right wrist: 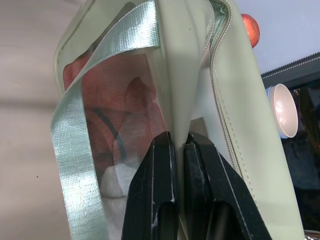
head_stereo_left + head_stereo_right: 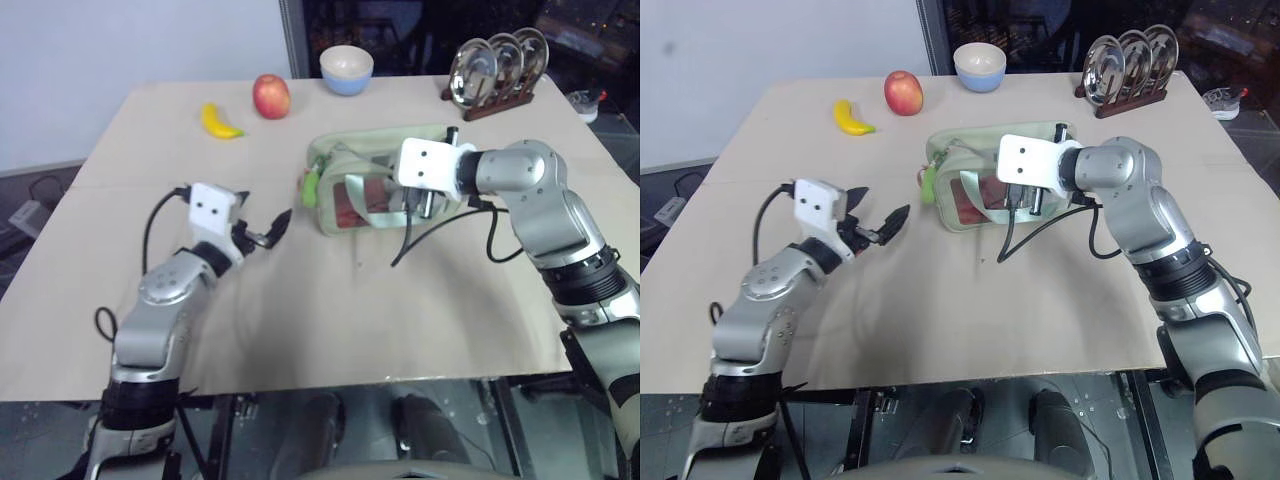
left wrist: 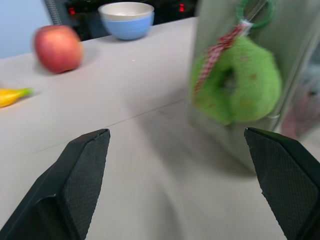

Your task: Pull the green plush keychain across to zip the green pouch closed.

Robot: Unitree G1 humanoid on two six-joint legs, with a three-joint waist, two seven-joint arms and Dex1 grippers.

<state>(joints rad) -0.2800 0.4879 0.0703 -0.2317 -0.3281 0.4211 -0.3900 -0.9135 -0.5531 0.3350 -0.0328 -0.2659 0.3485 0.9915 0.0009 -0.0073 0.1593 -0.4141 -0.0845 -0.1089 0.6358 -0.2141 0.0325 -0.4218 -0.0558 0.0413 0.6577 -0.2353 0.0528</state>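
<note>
The green pouch (image 2: 352,150) lies mid-table, its clear window showing reddish contents. The green plush keychain (image 2: 310,187), a fuzzy lime ring on a red-and-white cord, hangs at the pouch's left end. My right gripper (image 2: 424,203) is shut on a fold of the pouch's fabric beside the zipper (image 1: 220,85), at the pouch's right part. My left gripper (image 2: 264,214) is open and points toward the keychain (image 3: 240,82), a short gap to its left, with nothing between its fingers (image 3: 82,165).
At the table's far side sit a yellow banana (image 2: 220,122), a red apple (image 2: 271,96) and a blue-and-white bowl (image 2: 346,68). A wooden rack of metal plates (image 2: 498,70) stands at the far right. Bare tabletop (image 2: 300,310) lies in front of the pouch.
</note>
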